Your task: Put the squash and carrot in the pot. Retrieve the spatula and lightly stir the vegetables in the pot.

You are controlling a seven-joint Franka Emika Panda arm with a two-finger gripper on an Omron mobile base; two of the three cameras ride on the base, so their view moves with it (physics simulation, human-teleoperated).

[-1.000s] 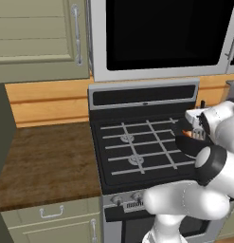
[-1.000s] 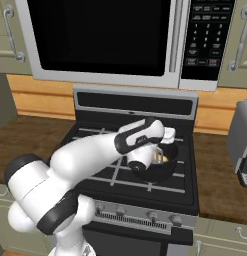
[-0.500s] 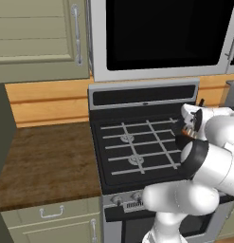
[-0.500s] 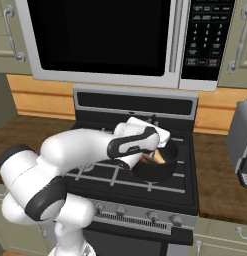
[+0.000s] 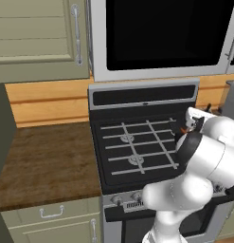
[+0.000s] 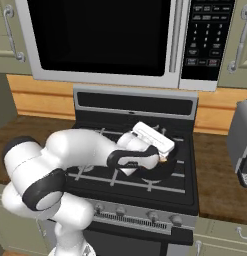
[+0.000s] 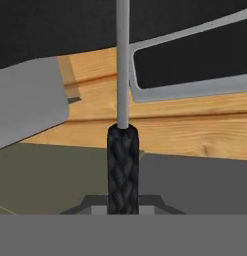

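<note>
The spatula's (image 7: 123, 170) black textured handle stands upright, its thin grey shaft running straight down below.

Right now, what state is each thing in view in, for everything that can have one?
claw: shut on the spatula's black handle.
spatula: held, shaft running straight out from the claw.
pot: on the right side of the stove, under the hand.
carrot: a bit of orange showing at the pot, mostly hidden by the hand.
microwave: door closed.
cabinet: door closed.
</note>
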